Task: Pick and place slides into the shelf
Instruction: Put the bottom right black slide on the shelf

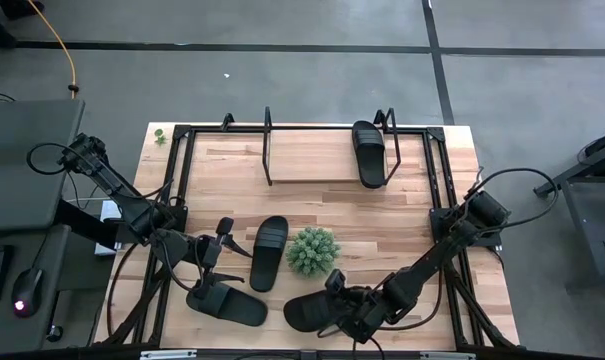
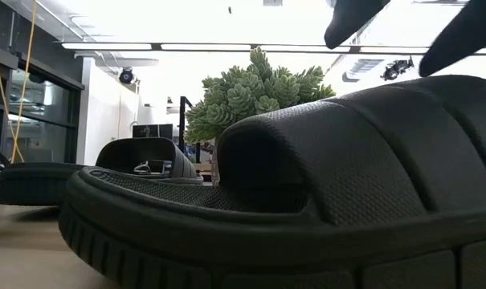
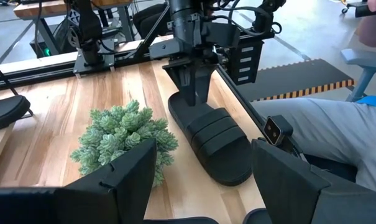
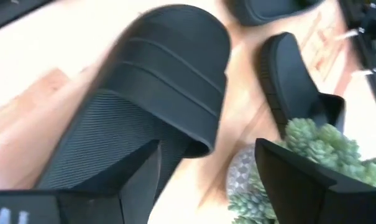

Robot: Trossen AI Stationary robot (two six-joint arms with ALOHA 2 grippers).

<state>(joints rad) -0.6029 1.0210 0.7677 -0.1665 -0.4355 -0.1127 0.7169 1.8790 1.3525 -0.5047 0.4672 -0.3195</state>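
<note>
The shelf (image 1: 302,160) stands at the table's far edge, and one slide (image 1: 369,152) lies sole-down on the right part of its board. A second slide (image 1: 269,252) lies flat mid-table, left of the green plant (image 1: 313,250). A third slide (image 1: 232,305) rests near the front edge, with my open left gripper (image 1: 217,275) (image 3: 203,180) held high beyond its far side. My right gripper (image 1: 334,292) (image 4: 206,180) hangs open over the strap end of the fourth slide (image 1: 310,312) (image 3: 212,134) (image 4: 169,68). In the low view its fingertips (image 2: 351,20) stand clear above the strap (image 2: 371,136).
The plant (image 3: 122,137) (image 4: 312,149) stands close beside the fourth slide on its far side. Black rails (image 1: 437,210) frame the table's sides. The shelf board left of its slide is bare. A person's grey-clad leg (image 3: 337,124) shows beyond the table's edge.
</note>
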